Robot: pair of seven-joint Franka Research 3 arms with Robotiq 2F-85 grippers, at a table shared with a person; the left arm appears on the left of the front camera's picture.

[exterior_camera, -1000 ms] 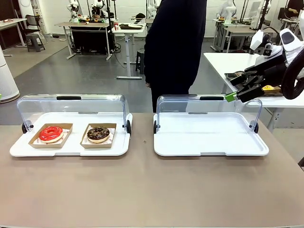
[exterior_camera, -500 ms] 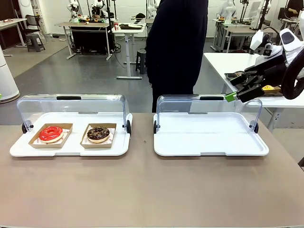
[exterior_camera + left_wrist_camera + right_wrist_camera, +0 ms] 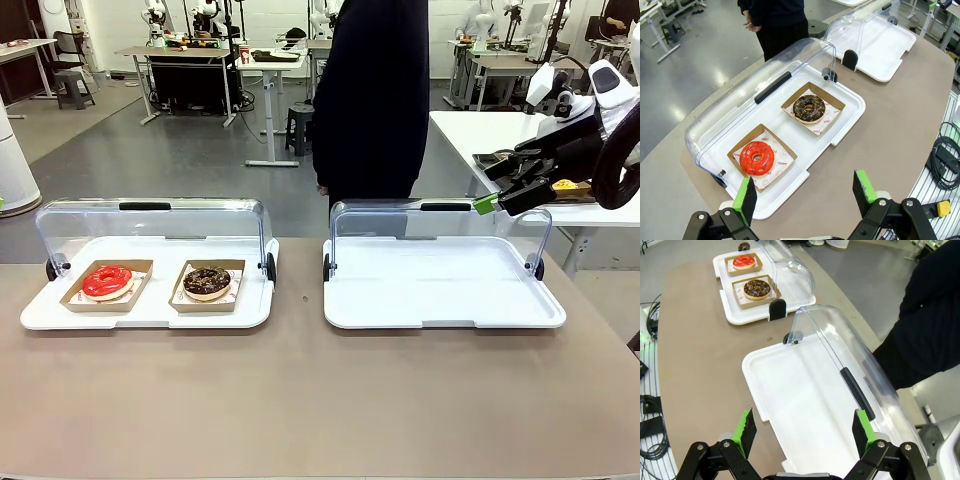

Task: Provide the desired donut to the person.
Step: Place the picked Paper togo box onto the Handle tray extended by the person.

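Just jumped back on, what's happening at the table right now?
Nothing is being handled. A red-glazed donut and a chocolate donut sit in paper trays on the left white tray, lid open. The right tray holds nothing. The person stands across the table. Both hands, right hand and left hand, are open and holding nothing.

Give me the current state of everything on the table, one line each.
Left tray lid: open, rolled back.
Right tray lid: open, rolled back.
Red donut: in its box, untouched.
Chocolate donut: in its box, untouched.
Right tray: no donuts.
Left claw: open, holding nothing.
Right claw: open, holding nothing.
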